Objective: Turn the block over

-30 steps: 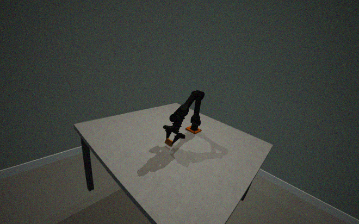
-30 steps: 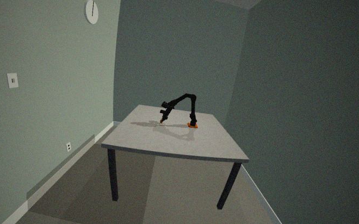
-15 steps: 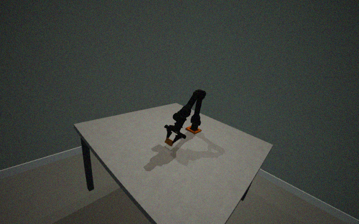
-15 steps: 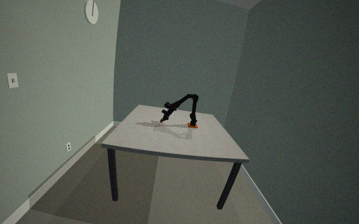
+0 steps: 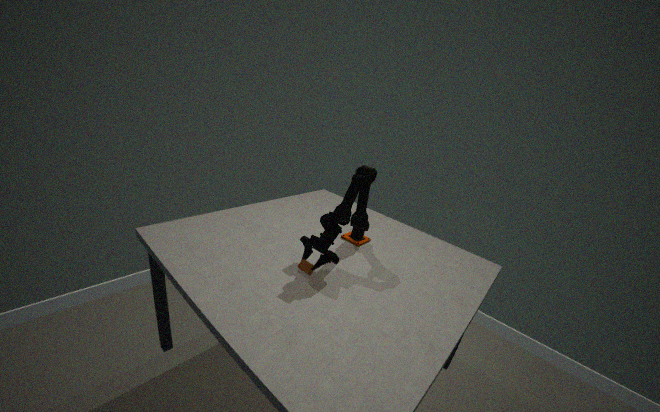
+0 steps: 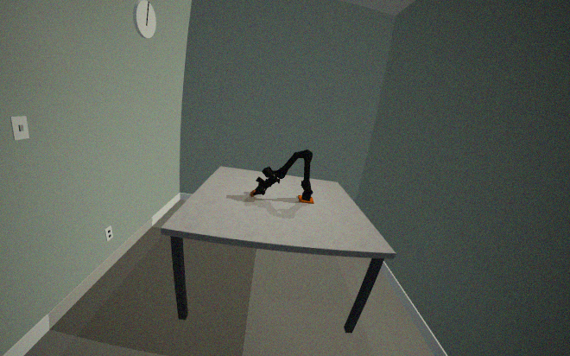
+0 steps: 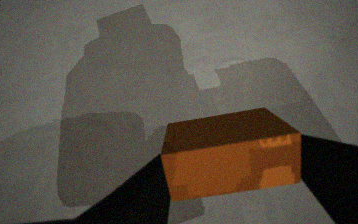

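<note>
Arm: one, black, jointed; base plate [image 5: 346,237] [image 6: 311,201] orange, one, set on the table.
Gripper [image 5: 308,262] [image 6: 254,193] [image 7: 225,151]: one, two black fingers, clamped on the block, one finger against each end; pitched obliquely downward.
Block [image 5: 305,267] [image 6: 252,193] [image 7: 230,172]: one, orange, between the fingertips, tilted, low over the table; contact with the table cannot be told. Two faces show in the wrist view, the upper dark, the nearer brighter; which one is marked cannot be told.
Table [image 5: 373,327] [image 6: 274,227]: one, grey top, straight edges; two dark legs visible from where I stand.
Edge clearance: block and base plate both well inside the edges.
Open room: a broad stretch of table top between the block and the near edge in the top view.
Wall fittings: one clock [image 6: 146,19], one switch plate [image 6: 20,127], one outlet [image 6: 109,232], all on the left-hand wall.
</note>
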Robot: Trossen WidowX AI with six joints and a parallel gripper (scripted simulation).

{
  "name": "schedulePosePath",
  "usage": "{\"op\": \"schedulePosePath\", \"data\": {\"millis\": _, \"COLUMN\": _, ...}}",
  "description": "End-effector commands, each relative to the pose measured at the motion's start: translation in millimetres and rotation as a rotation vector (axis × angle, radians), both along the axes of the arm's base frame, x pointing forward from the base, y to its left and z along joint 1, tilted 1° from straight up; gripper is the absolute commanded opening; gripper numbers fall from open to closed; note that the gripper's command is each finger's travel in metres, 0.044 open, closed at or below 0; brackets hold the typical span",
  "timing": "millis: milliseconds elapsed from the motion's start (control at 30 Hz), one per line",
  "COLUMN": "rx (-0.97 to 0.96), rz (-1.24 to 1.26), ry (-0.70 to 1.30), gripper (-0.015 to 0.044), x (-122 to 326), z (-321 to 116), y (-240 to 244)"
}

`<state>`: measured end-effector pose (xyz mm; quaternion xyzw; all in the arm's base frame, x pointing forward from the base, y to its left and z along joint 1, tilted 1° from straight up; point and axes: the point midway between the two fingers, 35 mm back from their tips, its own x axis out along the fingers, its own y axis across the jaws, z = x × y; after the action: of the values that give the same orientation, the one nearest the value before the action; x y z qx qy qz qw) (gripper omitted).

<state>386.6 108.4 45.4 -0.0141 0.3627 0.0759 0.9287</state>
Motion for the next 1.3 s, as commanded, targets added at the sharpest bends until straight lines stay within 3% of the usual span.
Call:
{"op": "schedulePosePath", "data": {"millis": 0, "rx": -0.001, "rz": 0.000, "ry": -0.046, "gripper": 0.0000, "x": -1, "z": -9, "y": 0}}
{"op": "schedulePosePath", "data": {"millis": 733, "rx": 0.053, "rz": -0.016, "ry": -0.359, "gripper": 0.0000, "x": -20, "z": -15, "y": -5}}
{"op": "schedulePosePath", "data": {"millis": 1267, "rx": 0.057, "rz": -0.017, "ry": -0.384, "gripper": 0.0000, "x": -22, "z": -11, "y": -6}}
